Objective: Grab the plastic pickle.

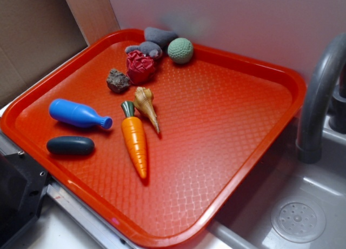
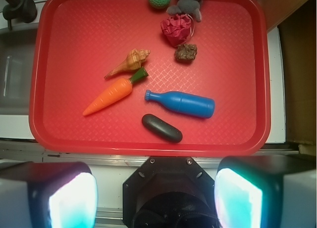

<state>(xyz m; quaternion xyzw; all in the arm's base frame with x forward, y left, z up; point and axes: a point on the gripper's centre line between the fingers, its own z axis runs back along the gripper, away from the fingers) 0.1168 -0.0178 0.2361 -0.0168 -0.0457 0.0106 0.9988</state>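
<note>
The plastic pickle (image 1: 70,146), a small dark blackish-green capsule, lies flat near the front left edge of the red tray (image 1: 227,141). In the wrist view the pickle (image 2: 161,128) lies just inside the tray's near rim (image 2: 148,150), below the blue bottle toy (image 2: 181,103). My gripper (image 2: 155,198) is high above the tray's near edge, open and empty, with its fingers (image 2: 72,198) wide apart at the bottom of the wrist view. The gripper does not show in the exterior view.
An orange carrot (image 1: 134,143), a shell (image 1: 146,106), a blue bottle toy (image 1: 78,114), a brown rock (image 1: 117,80), a red crumpled ball (image 1: 140,66), a green ball (image 1: 180,50) and a grey plush (image 1: 151,42) lie on the tray. A sink with faucet (image 1: 316,98) is right of it.
</note>
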